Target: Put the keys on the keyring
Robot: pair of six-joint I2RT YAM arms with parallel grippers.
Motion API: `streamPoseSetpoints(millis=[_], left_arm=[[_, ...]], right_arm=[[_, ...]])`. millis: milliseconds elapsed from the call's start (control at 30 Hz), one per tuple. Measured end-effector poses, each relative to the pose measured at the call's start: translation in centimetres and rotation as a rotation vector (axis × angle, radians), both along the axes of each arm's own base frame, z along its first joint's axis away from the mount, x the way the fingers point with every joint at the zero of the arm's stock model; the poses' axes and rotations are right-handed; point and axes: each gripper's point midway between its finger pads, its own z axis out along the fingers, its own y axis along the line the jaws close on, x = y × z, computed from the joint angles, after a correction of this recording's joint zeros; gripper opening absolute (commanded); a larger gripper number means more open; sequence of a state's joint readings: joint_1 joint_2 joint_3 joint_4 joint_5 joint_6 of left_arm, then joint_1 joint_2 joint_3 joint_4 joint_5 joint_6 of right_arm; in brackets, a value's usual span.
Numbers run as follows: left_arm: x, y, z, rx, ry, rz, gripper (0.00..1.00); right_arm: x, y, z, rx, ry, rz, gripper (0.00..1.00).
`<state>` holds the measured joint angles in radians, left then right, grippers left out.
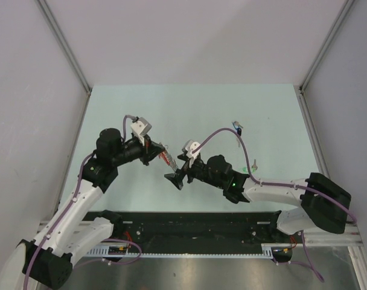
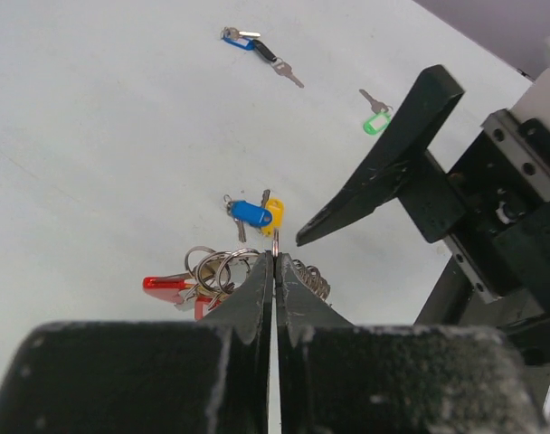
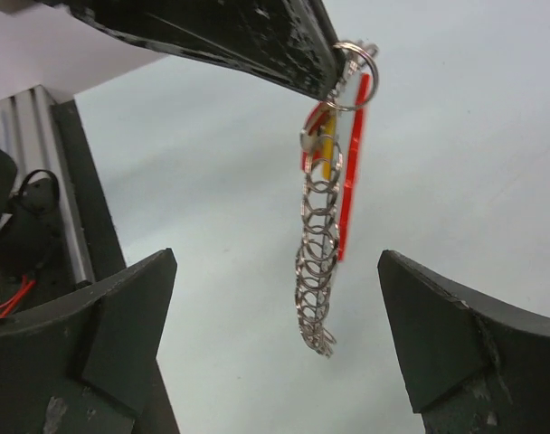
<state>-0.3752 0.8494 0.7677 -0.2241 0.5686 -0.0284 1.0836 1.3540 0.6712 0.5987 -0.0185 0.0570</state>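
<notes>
My left gripper (image 2: 275, 259) is shut on the top of the keyring (image 3: 318, 271) and holds it above the table. The keyring is a silver coiled strand with a red band (image 3: 353, 172); it hangs down between the fingers of my open right gripper (image 3: 284, 348), touching neither. In the top view the keyring (image 1: 166, 158) sits between the left gripper (image 1: 158, 151) and the right gripper (image 1: 176, 177). A yellow-headed key (image 3: 327, 152) shows among the keyring's top rings. A blue-headed key (image 2: 250, 213) lies on the table just beyond my left fingertips.
A blue and a dark key (image 2: 248, 41) lie together at the far side of the table (image 1: 189, 109), also in the top view (image 1: 238, 127). A green-headed key (image 2: 375, 121) lies to their right, also in the top view (image 1: 255, 163). Grey walls stand around the table.
</notes>
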Motion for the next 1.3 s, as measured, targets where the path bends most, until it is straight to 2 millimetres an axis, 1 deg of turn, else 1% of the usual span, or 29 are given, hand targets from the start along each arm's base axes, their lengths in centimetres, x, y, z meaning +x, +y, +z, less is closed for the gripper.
streamPoseSetpoints(millis=[67,133,233,267,333,367,433,467,533,567,633,667,867,1100,1300], left_arm=[[-0.1,0.1,-0.3,0.007,0.014,0.011,0.01],[-0.2,0.1,-0.4,0.013,0.029,0.017,0.00],[-0.3,0.1,-0.6,0.020,0.048,0.027,0.00],[-0.4,0.1,-0.7,0.022,0.055,0.030,0.00],[-0.5,0.2,-0.8,0.028,0.069,0.036,0.00],[-0.6,0.3,-0.8,0.032,0.073,0.041,0.00],[-0.7,0.4,-1.0,0.040,0.088,0.049,0.00],[-0.7,0.5,-1.1,0.044,0.094,0.052,0.00],[-0.8,0.7,-1.1,0.052,0.111,0.065,0.00],[-0.9,0.8,-1.2,0.057,0.117,0.069,0.00],[-1.0,1.1,-1.1,0.069,0.133,0.083,0.00],[-0.9,1.2,-1.0,0.075,0.137,0.091,0.00],[-1.2,1.7,-1.4,0.123,0.209,0.112,0.00],[-1.8,2.0,-2.4,0.183,0.299,0.112,0.01],[-1.8,2.4,-2.4,0.229,0.328,0.129,0.00]], right_arm=[[0.5,0.3,-1.1,-0.010,0.006,-0.020,0.97],[1.0,0.5,-1.6,-0.014,0.006,-0.038,0.95],[1.5,0.7,-2.3,-0.015,0.003,-0.057,0.86],[1.6,0.8,-2.5,-0.016,0.003,-0.061,0.80],[1.8,1.0,-2.9,-0.017,0.003,-0.059,0.73],[1.9,1.1,-3.1,-0.017,0.005,-0.060,0.65],[2.0,1.2,-3.5,-0.019,0.010,-0.046,0.55],[2.0,1.3,-3.7,-0.019,0.015,-0.039,0.44],[2.0,1.3,-3.8,-0.021,0.013,-0.024,0.33],[1.9,1.4,-3.8,-0.019,0.017,-0.016,0.24],[1.9,1.4,-3.7,-0.019,0.007,-0.005,0.17],[1.9,1.4,-3.7,-0.020,0.005,-0.002,0.12],[2.0,1.1,-3.9,-0.051,-0.030,0.015,0.00],[2.2,0.1,-4.3,-0.145,-0.095,0.014,0.00],[2.6,-0.2,-3.8,-0.198,-0.144,0.003,0.00]])
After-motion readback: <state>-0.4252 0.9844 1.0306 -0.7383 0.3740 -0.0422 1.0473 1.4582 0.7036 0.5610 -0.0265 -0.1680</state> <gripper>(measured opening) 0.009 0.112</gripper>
